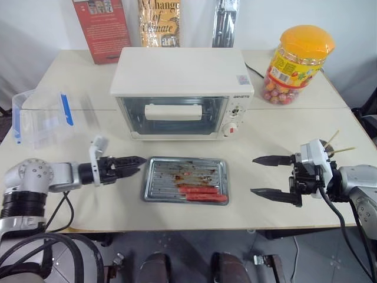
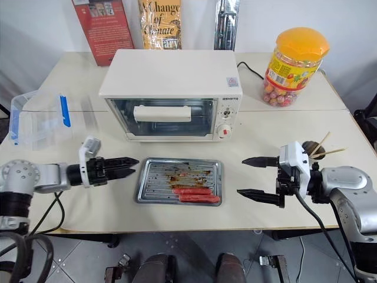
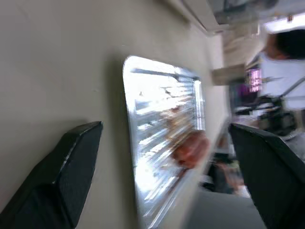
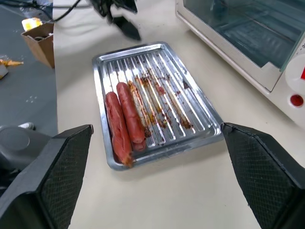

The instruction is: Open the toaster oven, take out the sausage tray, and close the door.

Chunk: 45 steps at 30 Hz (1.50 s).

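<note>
The cream-white toaster oven (image 1: 182,73) stands at the middle back of the table, its glass door (image 1: 172,121) shut and upright. In front of it the sausage tray (image 1: 158,177) lies flat on the table, with red sausages (image 1: 203,193) along its near side. My left gripper (image 1: 140,165) hovers just off the tray's left edge, open and holding nothing. In the left wrist view its fingers (image 3: 66,167) stand wide apart with the tray (image 3: 157,119) beyond them. My right gripper (image 1: 253,175) is open and apart from the tray's right end, pointing at it (image 4: 190,109).
A clear plastic box with a blue clip (image 1: 41,115) sits at the left. An orange-lidded candy jar (image 1: 297,62) stands at the back right, with books (image 1: 103,26) along the back wall. Wooden skewers (image 1: 337,144) lie near my right wrist.
</note>
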Each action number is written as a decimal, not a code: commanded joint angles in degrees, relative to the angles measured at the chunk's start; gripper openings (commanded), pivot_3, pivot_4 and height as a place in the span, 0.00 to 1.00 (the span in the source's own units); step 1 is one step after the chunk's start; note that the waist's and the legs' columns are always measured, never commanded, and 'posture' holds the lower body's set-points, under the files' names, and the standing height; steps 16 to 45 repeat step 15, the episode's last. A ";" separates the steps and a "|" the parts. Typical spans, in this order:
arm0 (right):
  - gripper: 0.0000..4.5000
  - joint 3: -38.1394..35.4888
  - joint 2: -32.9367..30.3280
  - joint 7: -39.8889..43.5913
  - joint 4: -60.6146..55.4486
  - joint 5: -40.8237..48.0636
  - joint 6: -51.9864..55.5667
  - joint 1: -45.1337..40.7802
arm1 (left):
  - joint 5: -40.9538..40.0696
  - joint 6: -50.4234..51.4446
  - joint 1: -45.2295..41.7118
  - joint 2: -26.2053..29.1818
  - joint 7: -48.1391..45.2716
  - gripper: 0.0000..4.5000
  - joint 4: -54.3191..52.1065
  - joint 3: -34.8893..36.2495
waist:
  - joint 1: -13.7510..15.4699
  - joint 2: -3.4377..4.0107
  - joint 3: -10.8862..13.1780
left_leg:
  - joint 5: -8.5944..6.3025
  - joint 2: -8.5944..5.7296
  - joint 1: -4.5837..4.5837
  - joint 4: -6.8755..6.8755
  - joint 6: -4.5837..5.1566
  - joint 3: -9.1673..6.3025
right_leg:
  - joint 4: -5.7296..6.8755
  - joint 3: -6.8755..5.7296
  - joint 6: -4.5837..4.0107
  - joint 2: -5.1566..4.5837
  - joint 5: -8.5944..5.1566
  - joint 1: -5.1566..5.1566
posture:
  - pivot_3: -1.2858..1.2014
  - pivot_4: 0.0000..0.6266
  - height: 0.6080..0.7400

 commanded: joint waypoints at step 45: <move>1.00 4.93 -1.00 1.63 8.17 -11.28 -13.31 -0.17 | 27.59 -56.03 15.81 3.86 -36.94 0.99 0.45 4.12 | 0.17 0.04 0.02 | -0.03 0.06 -0.07 0.00 0.04 0.15 | 0.03 -0.03 0.00 -0.01 0.00 -0.13 | 0.52 0.24 1.00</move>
